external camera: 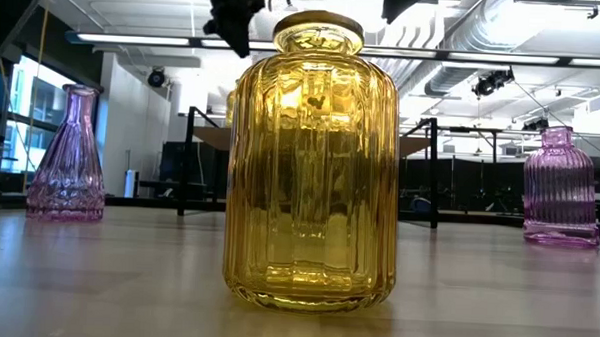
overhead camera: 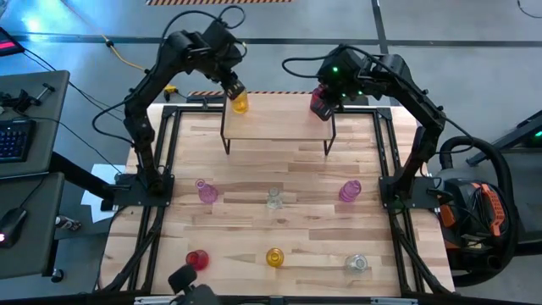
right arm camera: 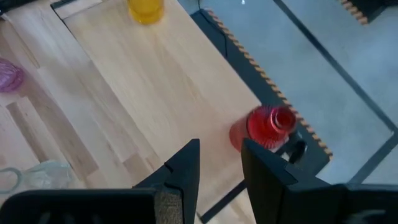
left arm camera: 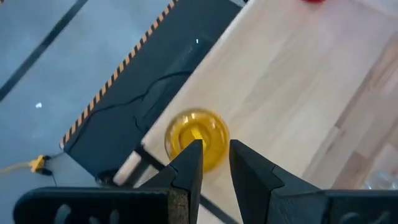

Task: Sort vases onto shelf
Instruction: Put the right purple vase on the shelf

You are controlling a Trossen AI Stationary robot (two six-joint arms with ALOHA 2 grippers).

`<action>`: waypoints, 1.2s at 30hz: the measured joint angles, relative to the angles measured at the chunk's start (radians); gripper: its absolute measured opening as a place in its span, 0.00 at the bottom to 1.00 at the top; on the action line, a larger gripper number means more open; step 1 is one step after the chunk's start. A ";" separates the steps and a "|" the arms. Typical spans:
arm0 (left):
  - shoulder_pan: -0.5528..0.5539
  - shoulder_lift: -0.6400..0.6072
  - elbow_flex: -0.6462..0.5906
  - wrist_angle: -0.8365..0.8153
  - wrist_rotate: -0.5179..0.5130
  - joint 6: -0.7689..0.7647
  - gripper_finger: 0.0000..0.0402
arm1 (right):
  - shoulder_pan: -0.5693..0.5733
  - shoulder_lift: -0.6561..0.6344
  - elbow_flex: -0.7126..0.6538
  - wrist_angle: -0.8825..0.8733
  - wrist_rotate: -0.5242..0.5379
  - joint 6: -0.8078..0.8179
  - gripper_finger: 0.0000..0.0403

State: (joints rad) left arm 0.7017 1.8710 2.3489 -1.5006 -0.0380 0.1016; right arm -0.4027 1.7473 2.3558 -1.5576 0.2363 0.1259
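Yellow vase [overhead camera: 240, 103] on shelf [overhead camera: 279, 127] back-left corner; left gripper [left arm camera: 214, 163] above it, fingers parted, holding nothing. Glass: rigid, slick, breakable; best pinched at neck.

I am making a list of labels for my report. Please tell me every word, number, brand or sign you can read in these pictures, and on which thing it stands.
None can be read in any view.
The vases, such as the yellow vase, carry no label.
The shelf and the table show bare wood only.
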 joint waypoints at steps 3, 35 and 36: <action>-0.009 -0.014 0.000 -0.036 0.000 -0.012 0.18 | 0.000 0.000 0.000 -0.014 -0.007 0.025 0.25; -0.206 -0.446 -0.503 0.034 0.000 -0.179 0.18 | 0.196 -0.348 -0.665 -0.014 -0.186 0.551 0.25; -0.208 -0.463 -0.527 0.046 0.000 -0.188 0.18 | 0.199 -0.371 -0.699 -0.014 -0.186 0.580 0.25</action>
State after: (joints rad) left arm 0.4936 1.4082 1.8219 -1.4541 -0.0381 -0.0865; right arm -0.2042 1.3768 1.6566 -1.5718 0.0505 0.7059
